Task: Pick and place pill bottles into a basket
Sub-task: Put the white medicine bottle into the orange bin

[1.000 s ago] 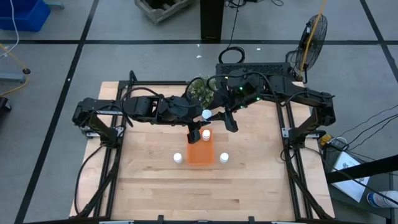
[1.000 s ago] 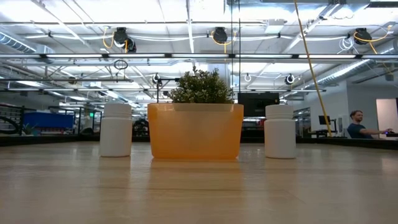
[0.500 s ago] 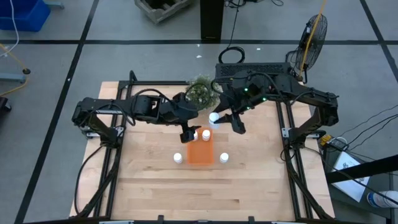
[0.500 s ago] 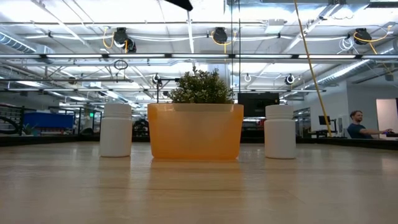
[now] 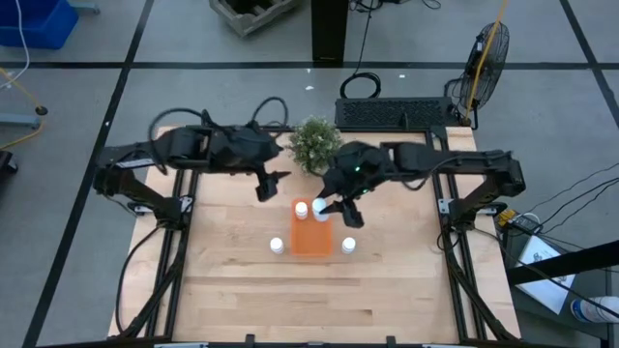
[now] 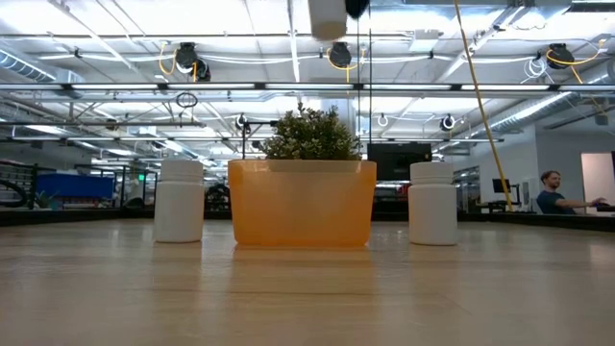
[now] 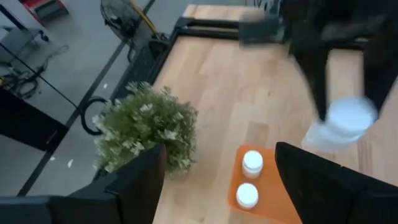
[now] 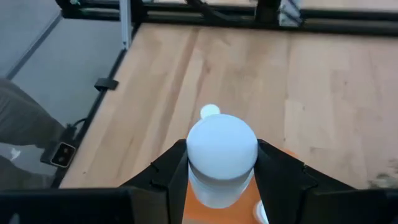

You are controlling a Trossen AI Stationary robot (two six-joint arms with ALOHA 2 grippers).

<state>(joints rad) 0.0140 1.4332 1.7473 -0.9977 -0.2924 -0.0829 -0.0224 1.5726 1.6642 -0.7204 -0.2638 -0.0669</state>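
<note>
Orange basket: deep rectangular plastic tub (image 5: 311, 237) mid-table, two small white capped pill bottles (image 7: 251, 163) inside.
Right gripper (image 5: 328, 206): above the basket's far end, clamped on another white bottle (image 8: 222, 158).
Left gripper (image 5: 267, 184): spread wide, empty, beside bushy green plant (image 5: 314, 144).
Loose bottles (image 6: 179, 200): flanking the basket.

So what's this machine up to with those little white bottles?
It is putting pill bottles into the orange basket. The right pincer holds one bottle above the basket. The left pincer hangs open and empty near the potted plant. The left wrist view shows two bottles in the basket; two more stand on the table beside it.
</note>
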